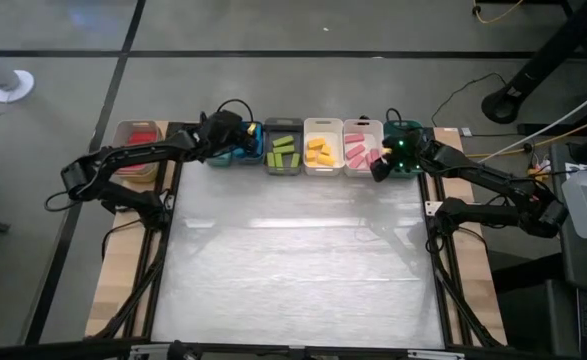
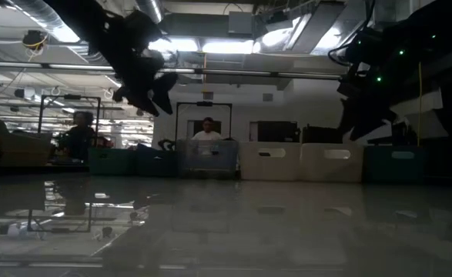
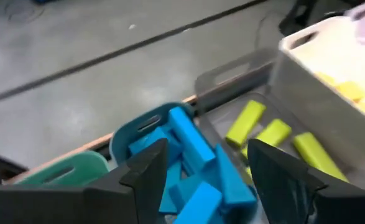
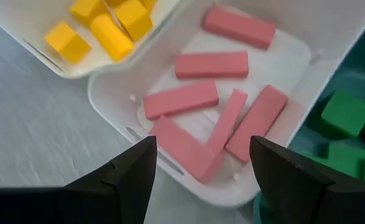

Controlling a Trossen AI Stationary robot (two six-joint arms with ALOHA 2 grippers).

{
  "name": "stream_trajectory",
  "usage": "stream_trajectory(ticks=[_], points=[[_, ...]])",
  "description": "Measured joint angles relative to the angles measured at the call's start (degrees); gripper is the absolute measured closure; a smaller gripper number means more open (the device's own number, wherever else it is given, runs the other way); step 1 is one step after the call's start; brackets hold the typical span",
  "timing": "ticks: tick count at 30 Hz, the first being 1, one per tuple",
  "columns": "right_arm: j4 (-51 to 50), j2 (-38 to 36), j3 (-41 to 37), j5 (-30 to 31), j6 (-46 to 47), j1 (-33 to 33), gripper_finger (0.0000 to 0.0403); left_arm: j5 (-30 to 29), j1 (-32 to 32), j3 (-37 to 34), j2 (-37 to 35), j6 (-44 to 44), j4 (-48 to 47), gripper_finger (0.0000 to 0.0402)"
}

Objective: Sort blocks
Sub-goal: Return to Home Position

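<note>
Beneath the spread left jaws, blue blocks [image 3: 191, 140] fill a bin [image 3: 119, 142].

Along the far edge of the table [image 1: 293, 280] — red blocks [image 1: 141, 163] in the tan bin [image 1: 123, 128] far left, lime blocks [image 1: 281, 153], yellow blocks [image 1: 319, 152] and pink blocks [image 1: 355, 150] mid-row — the left gripper [image 1: 246, 138] hangs over the blue bin [image 1: 241, 158], the right gripper [image 1: 379, 168] just right of the pink blocks.

Looking down, the left gripper [image 1: 235, 138] blocks half the blue bin [image 1: 245, 156], and the right gripper [image 1: 378, 168] covers the front of the green bin [image 1: 409, 127]. In the right wrist view the green blocks [image 4: 342, 115] run off the edge. At table height the bins [image 2: 272, 161] only show their walls, so no clue what's inside.
</note>
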Motion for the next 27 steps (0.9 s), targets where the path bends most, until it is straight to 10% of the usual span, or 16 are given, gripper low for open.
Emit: stream_trajectory(ticks=[15, 27], points=[[9.9, -22.9, -5.1, 0.0, -0.7, 0.1, 0.0146, 5.8, -14.3, -4.3, -31.1, 7.3, -18.5, 0.0194], [46.1, -28.5, -24.0, -4.2, 6.2, 19.3, 0.0146, 8.0, -34.5, -25.8, -36.1, 10.8, 18.9, 0.0194]])
